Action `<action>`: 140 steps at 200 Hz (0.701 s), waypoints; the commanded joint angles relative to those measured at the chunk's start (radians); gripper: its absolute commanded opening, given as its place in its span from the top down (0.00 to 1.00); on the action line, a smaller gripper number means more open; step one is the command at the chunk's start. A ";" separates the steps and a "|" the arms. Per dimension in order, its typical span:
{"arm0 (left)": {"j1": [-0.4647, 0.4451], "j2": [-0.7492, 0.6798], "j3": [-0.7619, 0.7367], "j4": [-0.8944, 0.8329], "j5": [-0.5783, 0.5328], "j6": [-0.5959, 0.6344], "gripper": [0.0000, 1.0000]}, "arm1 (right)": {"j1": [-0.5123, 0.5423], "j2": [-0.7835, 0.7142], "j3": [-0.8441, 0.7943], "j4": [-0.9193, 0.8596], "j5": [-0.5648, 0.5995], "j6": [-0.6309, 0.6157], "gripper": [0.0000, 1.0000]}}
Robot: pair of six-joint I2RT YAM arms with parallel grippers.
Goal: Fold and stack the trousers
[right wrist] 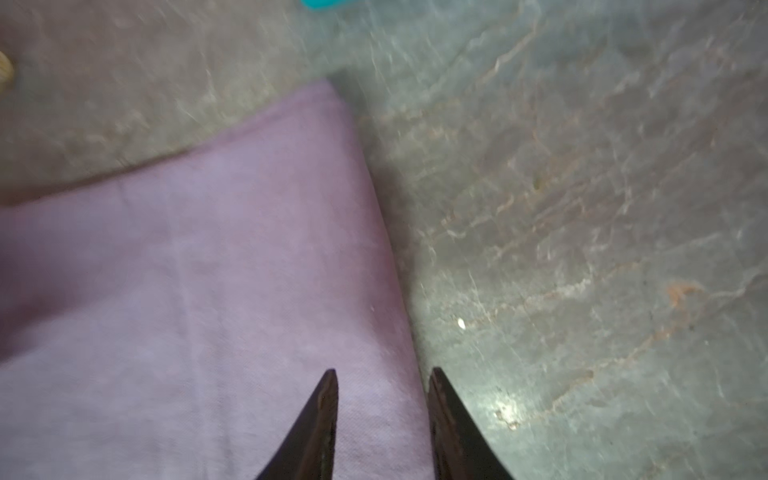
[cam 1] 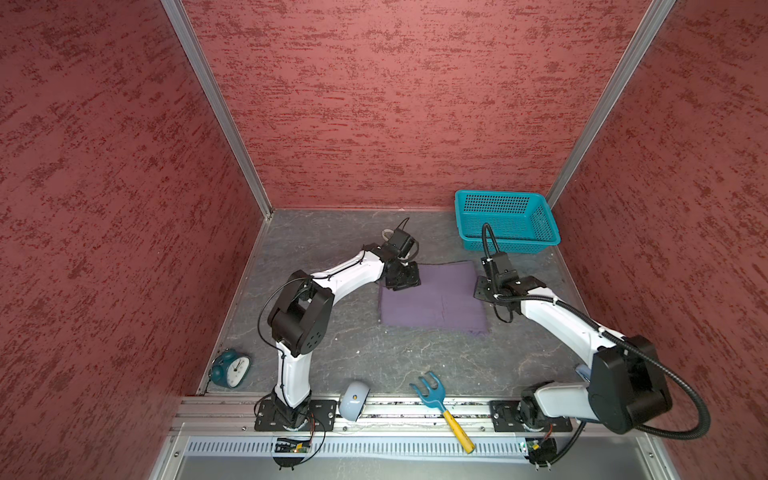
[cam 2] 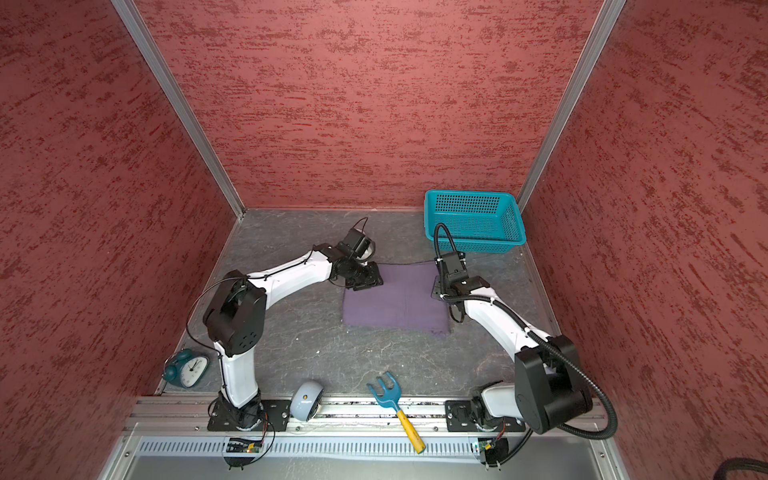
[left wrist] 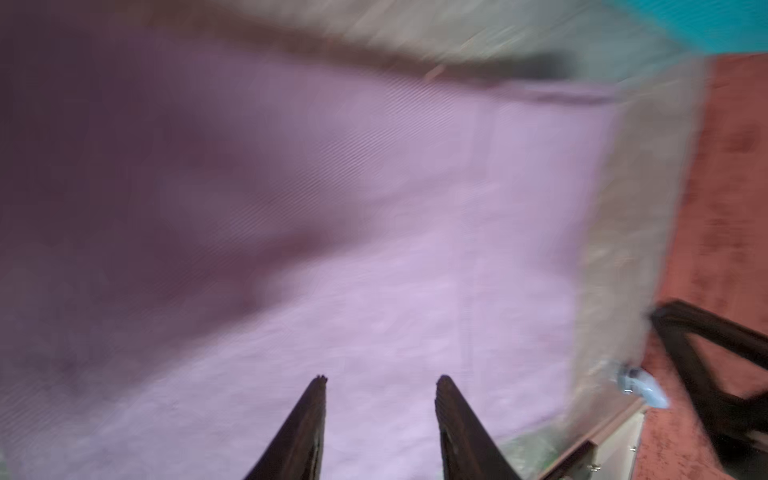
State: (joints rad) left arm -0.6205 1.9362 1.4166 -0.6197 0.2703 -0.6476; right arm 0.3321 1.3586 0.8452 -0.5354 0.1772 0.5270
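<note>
I am looking down into a booth with rough, mottled red walls [cam 1: 374, 104] on three sides, joined at the corners by bare aluminium posts [cam 1: 216, 108]. The tabletop [cam 1: 415, 361] is a dark grey, stone-patterned sheet veined with pale cracks, and a metal rail [cam 1: 415, 417] along its near edge carries both arm bases. The trousers [cam 1: 436, 299] lie flat towards the back of the tabletop, folded into a roughly square lavender pad. They are near the teal basket [cam 1: 507, 220] in the far right corner but do not touch it. My left claw [left wrist: 381, 378] is over the pad's far left corner, its jaws partly apart above the cloth with nothing between them; that wrist view is blurred. My right claw [right wrist: 383, 370] is at the pad's right edge, also partly open and holding nothing, with one fingertip over the cloth and the other over bare tabletop. A teal alarm clock [cam 1: 230, 369] sits in the near left corner, and its dial markings are too small for me to read. A pale rounded object [cam 1: 353, 401] and a blue toy rake [cam 1: 440, 405] with a yellow handle lie across the rail.
</note>
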 commanded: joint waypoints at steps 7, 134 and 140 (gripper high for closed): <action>0.058 -0.021 -0.103 0.083 0.045 -0.034 0.56 | 0.002 0.029 -0.050 0.037 -0.080 0.043 0.65; 0.389 -0.280 -0.449 0.089 -0.020 0.026 0.59 | 0.266 0.369 0.066 0.288 -0.232 0.134 0.72; 0.400 -0.295 -0.453 0.082 -0.027 0.031 0.59 | 0.269 0.375 0.069 0.307 -0.251 0.138 0.72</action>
State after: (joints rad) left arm -0.2699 1.6951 0.9939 -0.4839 0.3077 -0.6563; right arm 0.5842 1.6886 0.9005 -0.3149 0.0204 0.6216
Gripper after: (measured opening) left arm 0.415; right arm 0.283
